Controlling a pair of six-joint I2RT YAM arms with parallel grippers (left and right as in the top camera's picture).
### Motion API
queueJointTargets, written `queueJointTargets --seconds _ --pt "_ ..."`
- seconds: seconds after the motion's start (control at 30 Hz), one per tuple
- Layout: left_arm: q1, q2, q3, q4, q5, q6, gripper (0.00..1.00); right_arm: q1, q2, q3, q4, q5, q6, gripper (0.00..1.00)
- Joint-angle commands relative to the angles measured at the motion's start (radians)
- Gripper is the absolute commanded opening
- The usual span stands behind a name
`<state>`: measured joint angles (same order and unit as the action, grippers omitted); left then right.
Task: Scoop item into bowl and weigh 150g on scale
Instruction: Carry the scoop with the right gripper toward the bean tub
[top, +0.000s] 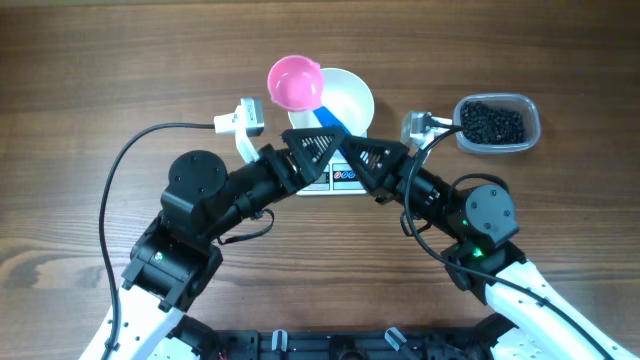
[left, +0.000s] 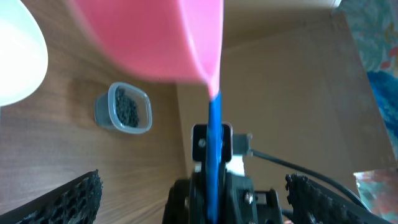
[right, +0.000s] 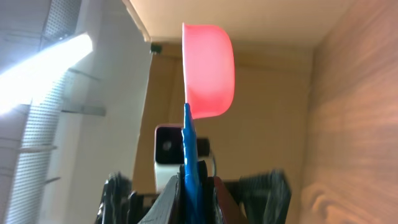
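**Scoop in R pincer, L let go**

R gripper (right: 188, 186) is clenched on the blue handle of the pink scoop (top: 294, 82). L gripper (top: 318, 143) is released, its fingers spread wide on either side of the handle w/o touching. The scoop cup overlaps the bowl's (top: 355, 95) left rim. The bowl sits on the scale (top: 340, 180), which both grippers mostly cover from overhead. The item (top: 492, 122) lies in the clear tub (top: 531, 108), to the right of the bowl on the table (top: 80, 100).
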<state>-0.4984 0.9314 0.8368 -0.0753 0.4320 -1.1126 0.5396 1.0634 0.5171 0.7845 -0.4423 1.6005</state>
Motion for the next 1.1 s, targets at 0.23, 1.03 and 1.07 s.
queueJointTargets --seconds 0.23,1.03,1.07 --pt "0.005 -0.001 -0.002 -0.19 0.029 0.229 1.0 -0.146 -0.052 0.021 -0.201 0.05 -0.248 0.05" --pt "0.006 0.061 0.259 -0.904 -0.531 0.327 1.0 -0.263 -0.159 0.802 -1.73 0.305 -0.966 0.04" --pt "0.006 0.062 0.259 -0.904 -0.531 0.327 1.0 -0.263 -0.146 0.829 -1.761 0.315 -0.983 0.04"
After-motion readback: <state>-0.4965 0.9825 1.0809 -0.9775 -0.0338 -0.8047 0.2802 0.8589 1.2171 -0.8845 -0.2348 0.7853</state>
